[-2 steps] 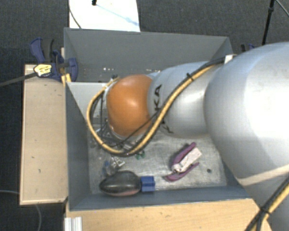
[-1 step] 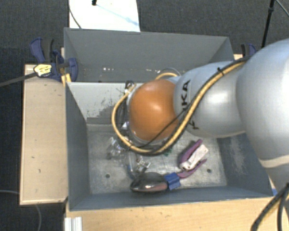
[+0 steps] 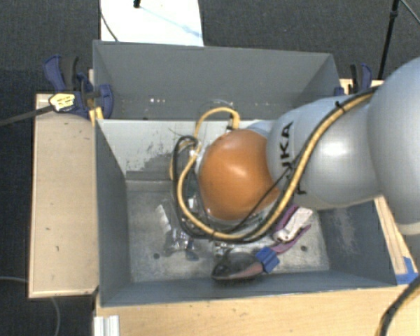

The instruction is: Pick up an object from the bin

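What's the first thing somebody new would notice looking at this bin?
The big silver arm reaching in from the right catches the eye first. The round orange cover on its wrist hangs over the middle of the grey bin. Below it, a dark thing with a blue piece lies against the near wall, and a purple and white thing sits just to its right.
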Available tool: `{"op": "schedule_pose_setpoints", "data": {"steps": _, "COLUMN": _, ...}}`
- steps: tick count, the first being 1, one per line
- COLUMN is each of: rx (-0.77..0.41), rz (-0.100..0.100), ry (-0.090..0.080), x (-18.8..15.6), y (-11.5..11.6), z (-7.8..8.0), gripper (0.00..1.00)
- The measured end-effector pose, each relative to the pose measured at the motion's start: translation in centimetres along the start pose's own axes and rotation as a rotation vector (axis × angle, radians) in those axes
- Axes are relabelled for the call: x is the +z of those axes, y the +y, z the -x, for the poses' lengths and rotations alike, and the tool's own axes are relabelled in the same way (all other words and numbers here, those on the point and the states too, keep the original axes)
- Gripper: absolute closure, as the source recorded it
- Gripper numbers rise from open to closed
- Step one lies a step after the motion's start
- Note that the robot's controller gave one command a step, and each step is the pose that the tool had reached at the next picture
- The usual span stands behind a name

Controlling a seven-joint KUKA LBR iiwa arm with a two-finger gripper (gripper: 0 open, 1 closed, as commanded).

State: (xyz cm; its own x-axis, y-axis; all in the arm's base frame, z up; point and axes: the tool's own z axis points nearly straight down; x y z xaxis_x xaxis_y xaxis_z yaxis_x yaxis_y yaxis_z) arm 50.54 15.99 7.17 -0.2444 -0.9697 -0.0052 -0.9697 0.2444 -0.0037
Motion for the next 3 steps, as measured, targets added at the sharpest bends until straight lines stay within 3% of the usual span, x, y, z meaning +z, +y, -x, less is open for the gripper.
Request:
{"op": "schedule_pose_setpoints", "data": {"steps": 1, "rx": -0.254, "rz": 0.002, "ry": 0.002, "x": 0.1, "y": -4.3, "z": 3.2, "gripper": 0.00}}
{"op": "schedule_pose_setpoints", "data": {"steps": 2, "rx": -0.248, "rz": 0.003, "ry": 0.003, "x": 0.0, "y": -4.4, "z": 3.1, "gripper": 1.00}}
{"op": "schedule_pose_setpoints", "data": {"steps": 3, "rx": -0.239, "rz": -0.001, "ry": 0.000, "x": -5.5, "y": -4.5, "z": 3.3, "gripper": 1.00}}
